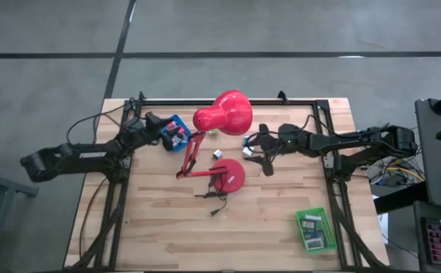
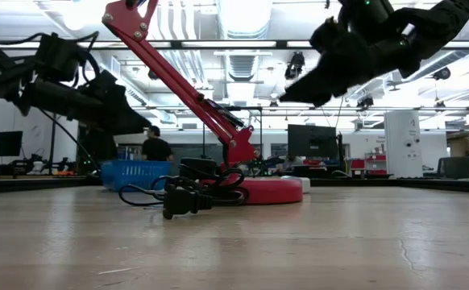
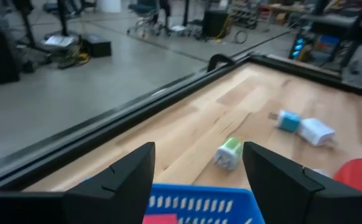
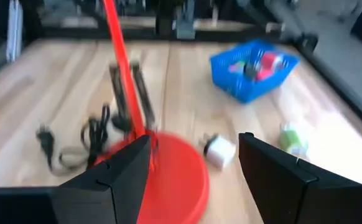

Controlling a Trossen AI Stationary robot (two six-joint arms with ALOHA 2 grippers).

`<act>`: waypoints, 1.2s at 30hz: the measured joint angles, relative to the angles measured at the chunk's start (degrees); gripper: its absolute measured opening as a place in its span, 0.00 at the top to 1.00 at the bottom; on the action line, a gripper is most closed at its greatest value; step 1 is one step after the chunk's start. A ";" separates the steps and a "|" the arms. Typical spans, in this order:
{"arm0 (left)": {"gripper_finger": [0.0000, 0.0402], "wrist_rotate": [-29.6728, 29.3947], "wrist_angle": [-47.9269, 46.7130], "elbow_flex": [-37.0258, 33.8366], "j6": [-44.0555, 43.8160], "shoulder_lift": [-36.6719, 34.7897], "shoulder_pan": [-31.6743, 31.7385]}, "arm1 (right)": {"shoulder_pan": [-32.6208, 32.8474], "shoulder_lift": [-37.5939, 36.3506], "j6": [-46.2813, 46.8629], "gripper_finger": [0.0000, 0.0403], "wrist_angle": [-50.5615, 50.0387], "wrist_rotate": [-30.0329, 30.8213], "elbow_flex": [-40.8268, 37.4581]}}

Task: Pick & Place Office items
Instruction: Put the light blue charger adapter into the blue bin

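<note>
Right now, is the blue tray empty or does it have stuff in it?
Not empty. The blue tray holds several small items, pink, red and dark pieces, seen in the right wrist view; the left gripper hovers at it, fingers open.

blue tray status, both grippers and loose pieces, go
Left gripper open over blue tray. Right gripper open, empty, above white block by the lamp base. Green block loose nearby. Lamp arm crowds the middle.
</note>
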 joint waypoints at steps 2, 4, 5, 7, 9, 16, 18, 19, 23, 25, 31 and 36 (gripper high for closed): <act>0.39 1.39 0.07 0.00 -0.02 -0.79 0.00 | 0.01 0.02 -0.85 0.41 -3.03 0.03 0.00; 0.39 3.16 0.17 0.00 0.26 -1.55 0.00 | 0.01 0.04 -1.47 0.41 -5.09 0.41 0.00; 0.39 4.15 0.17 0.00 0.48 -1.90 0.00 | 0.03 0.04 -1.93 0.41 -6.07 0.80 0.00; 0.39 6.06 0.16 0.06 0.63 -2.64 0.00 | 0.16 0.04 -2.41 0.41 -7.94 1.69 0.00; 0.39 8.18 0.31 0.18 0.64 -3.36 0.00 | 0.17 0.04 -2.44 0.41 -10.04 1.71 0.00; 0.39 10.40 0.20 0.20 0.42 -5.00 -0.04 | 0.17 0.18 -10.74 0.41 -26.49 7.45 3.16; 0.39 10.40 0.21 0.20 0.42 -5.04 -0.04 | 0.17 0.61 -13.41 0.41 -30.21 10.56 4.88; 0.39 10.40 0.17 0.20 0.39 -5.04 -0.04 | 0.17 1.13 -14.46 0.41 -31.97 11.89 6.00; 0.39 10.93 0.20 0.17 0.26 -5.04 -0.04 | 0.11 5.24 -16.06 0.40 -41.06 16.37 12.69; 0.39 11.25 0.20 0.17 0.22 -5.04 -0.04 | 0.11 8.90 -16.29 0.39 -46.82 18.00 16.61; 0.39 11.41 0.20 0.15 0.22 -5.04 -0.04 | 0.69 22.72 -20.07 0.30 -59.22 18.04 27.38; 0.39 12.09 0.17 0.15 0.24 -5.04 -0.04 | 0.83 31.25 -23.04 0.24 -63.80 18.06 34.72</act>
